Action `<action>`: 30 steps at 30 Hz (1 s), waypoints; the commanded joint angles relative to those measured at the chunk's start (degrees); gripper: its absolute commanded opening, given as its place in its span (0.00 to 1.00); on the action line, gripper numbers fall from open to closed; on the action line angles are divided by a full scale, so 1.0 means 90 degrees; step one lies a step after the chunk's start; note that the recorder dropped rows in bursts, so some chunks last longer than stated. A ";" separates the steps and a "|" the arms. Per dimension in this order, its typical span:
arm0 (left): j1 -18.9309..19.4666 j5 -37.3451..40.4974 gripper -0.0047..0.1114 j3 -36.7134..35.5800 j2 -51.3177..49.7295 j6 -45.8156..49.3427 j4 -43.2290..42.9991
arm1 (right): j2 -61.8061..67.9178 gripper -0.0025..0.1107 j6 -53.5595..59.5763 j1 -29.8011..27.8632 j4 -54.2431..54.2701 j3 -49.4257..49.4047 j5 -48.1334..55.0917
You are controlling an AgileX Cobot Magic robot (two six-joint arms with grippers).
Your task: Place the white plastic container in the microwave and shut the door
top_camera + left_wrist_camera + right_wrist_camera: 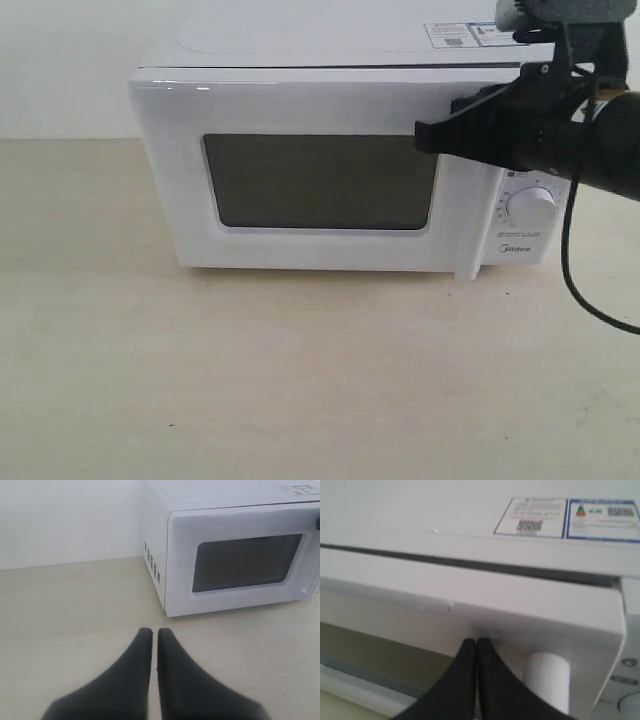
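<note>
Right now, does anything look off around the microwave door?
Nothing spilled or damaged. The door is slightly ajar; a dark gap shows along its top edge. The right gripper, fingers shut, touches it beside the handle.

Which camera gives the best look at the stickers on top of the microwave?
The right wrist view: the stickers appear close up, with their printed codes visible. The exterior view shows them small and partly behind the right arm; the left wrist view catches only a tiny, foreshortened strip.

White microwave point(330, 170), dark window point(320, 182)
</note>
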State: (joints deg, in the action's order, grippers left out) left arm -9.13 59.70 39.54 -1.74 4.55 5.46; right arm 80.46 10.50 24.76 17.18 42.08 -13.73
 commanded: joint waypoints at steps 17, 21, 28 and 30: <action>-0.0009 0.0020 0.08 -0.0034 0.0023 -0.0125 -0.0042 | 0.0149 0.02 0.0266 -0.0083 0.0198 0.0616 0.0605; -0.0009 0.0010 0.08 -0.0034 0.0023 -0.0125 -0.0055 | -0.0346 0.02 0.0436 -0.0001 0.0176 0.0374 0.1319; -0.0009 -0.0018 0.08 -0.0034 0.0023 -0.0125 -0.0304 | -0.1984 0.02 0.0538 0.0504 0.0188 -0.0918 0.1076; -0.0009 -0.0006 0.08 -0.0034 0.0023 -0.0125 -0.0352 | -0.2418 0.02 0.0538 0.0583 0.0188 -0.1263 0.1032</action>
State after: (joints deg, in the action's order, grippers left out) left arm -9.13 59.70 39.54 -1.74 4.07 3.39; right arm 63.67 14.91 28.99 18.70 34.83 -3.29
